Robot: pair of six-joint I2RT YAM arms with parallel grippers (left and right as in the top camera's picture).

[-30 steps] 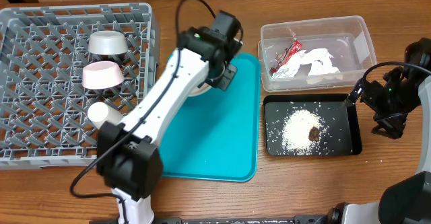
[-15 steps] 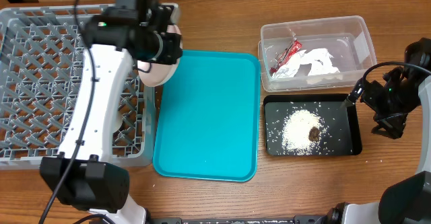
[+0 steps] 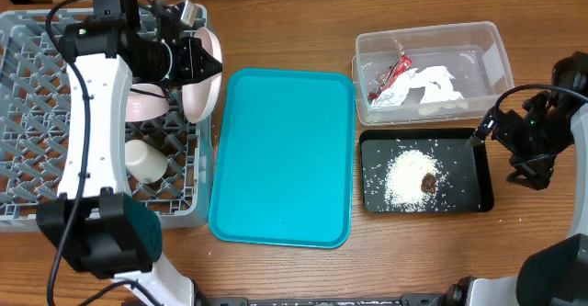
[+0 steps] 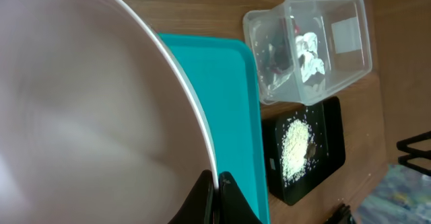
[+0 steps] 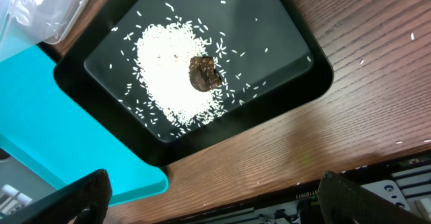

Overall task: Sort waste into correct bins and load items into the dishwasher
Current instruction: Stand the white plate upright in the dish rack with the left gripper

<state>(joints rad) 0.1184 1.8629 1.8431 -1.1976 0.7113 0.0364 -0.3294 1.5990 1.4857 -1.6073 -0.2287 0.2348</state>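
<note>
The left gripper [image 3: 188,60] is pinching the rim of the white plate [image 3: 204,74], with its two fingers pressed tight on the edge. The plate stands up on its side over the right part of the grey rack [image 3: 37,113]. It is close to the rack's right wall and just next to the teal tray [image 3: 280,159]. I cannot tell if the plate touches the rack. The pink bowl [image 3: 147,104] sits in the rack just left of the plate, half hidden under the arm. The small white cup [image 3: 145,159] lies lower down in the rack.

The right gripper [image 5: 217,204] is spread wide and holds nothing. It hangs over the wooden table, beside the black tray [image 5: 283,62], far from the plate.

From above, the plate looks like a thin curved slice. The left wrist camera shows its big smooth pale face filling half the picture, with dark fingertips [image 4: 202,192] on the thin white rim. The right wrist camera shows the pile of white rice [image 5: 172,76] and the brown lump [image 5: 204,72] up close in the black tray. The view from above shows the red wrapper [image 3: 390,78] and the crumpled napkin [image 3: 432,85] lying in the clear tub [image 3: 487,44]
</note>
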